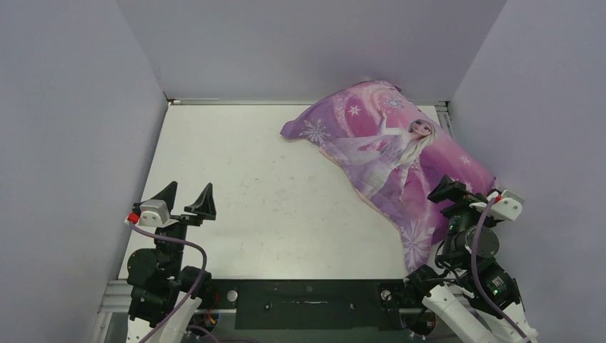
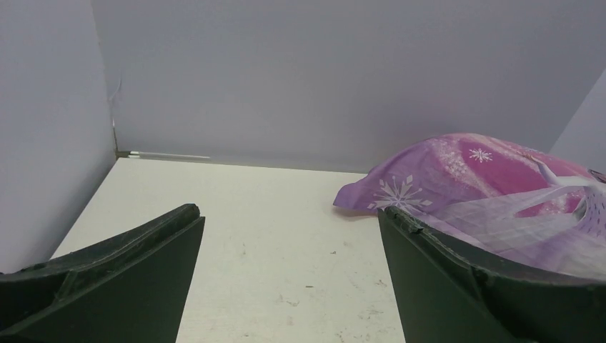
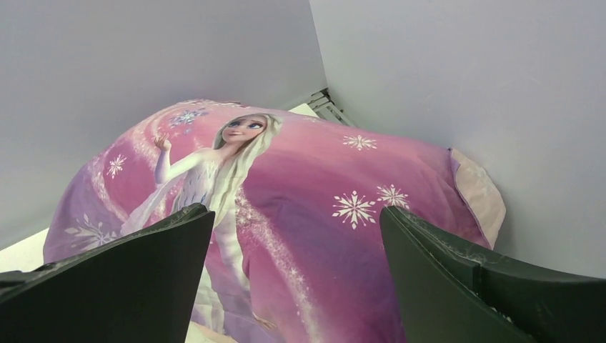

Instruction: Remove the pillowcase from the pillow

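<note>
Printed pillowcase [image 1: 389,153] on white table [image 1: 236,193]

pillowcase [image 1: 386,153] is lying on the table [image 1: 250,193], right gripper [image 1: 470,193] sitting at the pillowcase's near end, left gripper [image 1: 189,193] sitting well left of the pillowcase.

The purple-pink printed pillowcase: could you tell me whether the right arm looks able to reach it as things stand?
Probably yes: the right gripper hangs open right by the near end of the purple-pink printed fabric pillowcase, with nothing visible between them.
</note>
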Controlling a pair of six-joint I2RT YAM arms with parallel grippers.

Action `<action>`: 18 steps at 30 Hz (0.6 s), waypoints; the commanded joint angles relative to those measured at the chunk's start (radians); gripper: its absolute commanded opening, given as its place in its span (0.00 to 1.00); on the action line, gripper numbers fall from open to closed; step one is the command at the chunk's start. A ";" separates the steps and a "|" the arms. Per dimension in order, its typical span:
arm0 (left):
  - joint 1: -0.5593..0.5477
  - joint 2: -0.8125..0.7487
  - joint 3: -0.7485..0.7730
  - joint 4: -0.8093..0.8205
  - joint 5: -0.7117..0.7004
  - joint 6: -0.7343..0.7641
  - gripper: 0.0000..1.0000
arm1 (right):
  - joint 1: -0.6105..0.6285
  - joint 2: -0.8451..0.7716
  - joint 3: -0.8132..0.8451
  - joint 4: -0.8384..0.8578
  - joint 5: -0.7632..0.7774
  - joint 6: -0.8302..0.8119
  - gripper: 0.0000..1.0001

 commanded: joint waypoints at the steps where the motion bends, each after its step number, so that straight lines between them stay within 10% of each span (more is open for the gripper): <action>1: -0.004 -0.129 0.007 0.052 -0.003 0.000 0.96 | -0.005 0.012 0.032 0.006 -0.020 -0.009 0.90; 18: -0.039 -0.147 0.005 0.047 -0.002 -0.002 0.96 | -0.001 0.237 0.173 -0.028 -0.170 -0.101 0.90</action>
